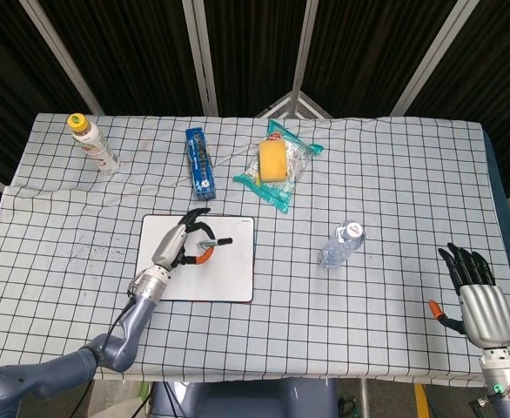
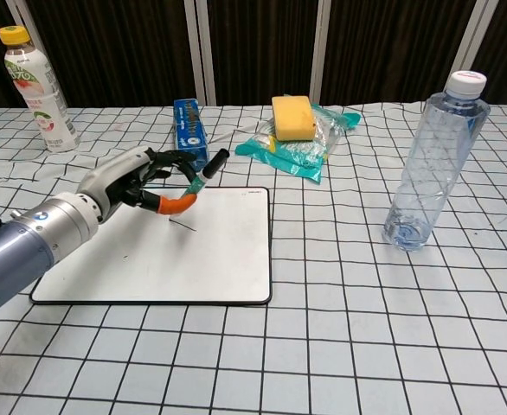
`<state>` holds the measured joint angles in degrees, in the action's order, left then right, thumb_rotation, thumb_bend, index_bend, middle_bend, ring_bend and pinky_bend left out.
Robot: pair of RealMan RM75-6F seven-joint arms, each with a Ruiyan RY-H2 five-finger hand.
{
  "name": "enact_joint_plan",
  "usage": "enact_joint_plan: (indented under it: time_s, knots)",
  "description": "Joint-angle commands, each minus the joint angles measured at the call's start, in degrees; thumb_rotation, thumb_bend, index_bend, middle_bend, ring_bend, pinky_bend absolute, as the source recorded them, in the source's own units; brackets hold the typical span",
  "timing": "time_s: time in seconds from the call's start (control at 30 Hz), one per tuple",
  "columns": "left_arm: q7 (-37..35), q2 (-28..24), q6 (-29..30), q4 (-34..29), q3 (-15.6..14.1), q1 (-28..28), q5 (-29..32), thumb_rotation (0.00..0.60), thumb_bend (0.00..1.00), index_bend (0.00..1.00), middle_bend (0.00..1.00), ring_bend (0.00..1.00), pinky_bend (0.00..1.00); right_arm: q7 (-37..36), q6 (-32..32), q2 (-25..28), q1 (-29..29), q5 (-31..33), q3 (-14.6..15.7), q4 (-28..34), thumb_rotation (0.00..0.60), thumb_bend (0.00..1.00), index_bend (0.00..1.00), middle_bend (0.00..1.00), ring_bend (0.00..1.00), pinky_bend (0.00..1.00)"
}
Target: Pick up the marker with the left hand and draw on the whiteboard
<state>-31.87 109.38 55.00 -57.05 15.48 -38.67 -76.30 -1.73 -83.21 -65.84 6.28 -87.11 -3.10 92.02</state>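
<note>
Chest view | my left hand (image 2: 128, 183) holds marker (image 2: 203, 175) over whiteboard (image 2: 227, 251) | right hand (image 1: 476, 287) empty, fingers apart, near right

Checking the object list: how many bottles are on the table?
2. A yellow-capped drink bottle stands at the table's far left corner. A clear water bottle stands right of the whiteboard, on the checked cloth. Both views show the same two; none seems hidden.

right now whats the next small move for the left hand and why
Probably keep the marker tip on the whiteboard and continue the stroke. The left hand holds the marker tilted above the board, the tip seemingly touching it, with only one short dark mark drawn so far.
</note>
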Motion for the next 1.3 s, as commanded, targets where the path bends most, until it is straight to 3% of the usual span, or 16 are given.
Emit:
enact_joint_plan:
  time_s: [0.03, 0.17, 0.33, 0.5, 0.73, 1.0, 1.3]
  knots:
    - [-0.23, -1.31, 0.93, 2.33, -0.06, 0.38, -0.43, 0.6, 0.55, 0.68, 0.09, 0.0, 0.0, -0.06, 0.04, 0.01, 0.0, 0.28, -0.14, 0.09, 0.6, 0.31, 0.0, 0.0, 0.0, 0.0]
    - [-1.64, -2.76, 2.9, 2.35, 1.29, 0.52, -0.52, 0.6, 0.55, 0.68, 0.09, 0.0, 0.0, -0.11, -0.13, 0.12, -0.05, 0.16, -0.14, 0.16, 0.6, 0.31, 0.0, 0.0, 0.0, 0.0]
    - [-3.31, -5.44, 5.6, -2.02, 2.48, 0.94, -1.28, 0.6, 0.55, 0.68, 0.09, 0.0, 0.0, 0.07, -0.23, 0.1, -0.07, -0.27, 0.05, 0.13, 0.6, 0.31, 0.0, 0.0, 0.0, 0.0]
    - [-2.93, -7.59, 6.28, -9.09, 1.29, 1.77, -2.2, 0.6, 0.55, 0.68, 0.09, 0.0, 0.0, 0.35, -0.28, -0.01, -0.07, -0.38, 0.09, 0.11, 0.6, 0.31, 0.0, 0.0, 0.0, 0.0]
    - [-0.67, -6.36, 4.93, -15.37, -0.54, 2.37, -0.56, 0.6, 0.55, 0.68, 0.09, 0.0, 0.0, 0.44, -0.45, 0.04, -0.17, -0.25, 0.01, 0.11, 0.6, 0.31, 0.0, 0.0, 0.0, 0.0]
    - [3.04, -2.67, 3.52, -15.53, -2.97, 2.36, 0.7, 0.6, 0.55, 0.68, 0.09, 0.0, 0.0, 0.26, -0.34, 0.14, -0.14, -0.26, 0.02, 0.07, 0.6, 0.31, 0.0, 0.0, 0.0, 0.0]
    - [3.98, 0.1, 3.07, -13.27, -2.23, 1.43, 1.46, 0.6, 0.55, 0.68, 0.09, 0.0, 0.0, 0.07, -0.17, 0.19, -0.1, -0.14, 0.0, 0.11, 0.6, 0.31, 0.0, 0.0, 0.0, 0.0]
